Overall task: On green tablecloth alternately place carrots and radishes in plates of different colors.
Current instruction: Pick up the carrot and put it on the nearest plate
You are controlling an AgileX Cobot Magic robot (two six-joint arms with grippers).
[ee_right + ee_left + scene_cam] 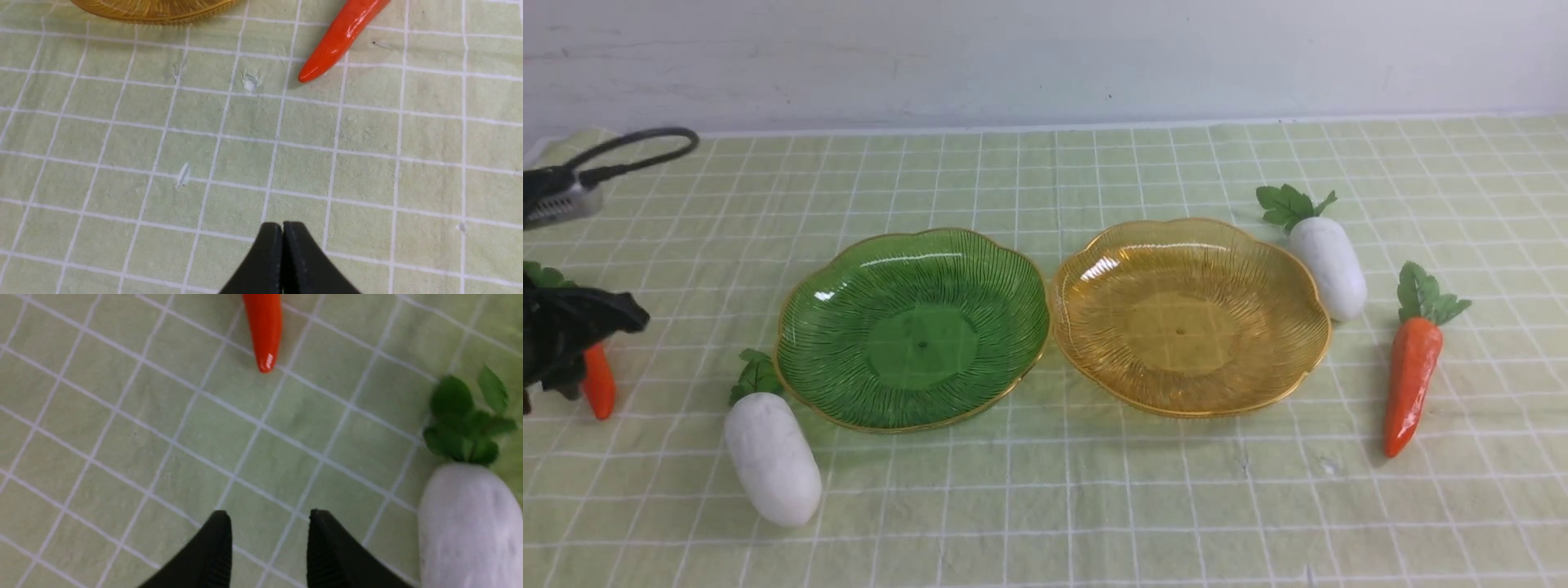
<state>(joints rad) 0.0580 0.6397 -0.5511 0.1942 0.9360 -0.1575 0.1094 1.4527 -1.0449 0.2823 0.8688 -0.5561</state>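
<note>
The green plate [913, 327] and the amber plate [1188, 314] sit side by side, both empty, on the green tablecloth [1045, 506]. One radish [772, 457] lies at the green plate's near left. One carrot [598, 380] lies at the far left, its top hidden by my left gripper [621, 314]. In the left wrist view that gripper [269, 522] is open and empty, with the carrot tip [263, 326] ahead and the radish [470, 526] beside it. The other radish [1327, 265] and carrot [1413, 380] lie right of the amber plate. My right gripper [282, 232] is shut and empty above the cloth, short of that carrot [343, 36] and the amber plate's rim [155, 10].
A black cable loop [637, 147] and a grey device [560, 204] at the back left are part of my left arm. A white wall [1045, 57] stands behind the table. The right arm does not show in the front view.
</note>
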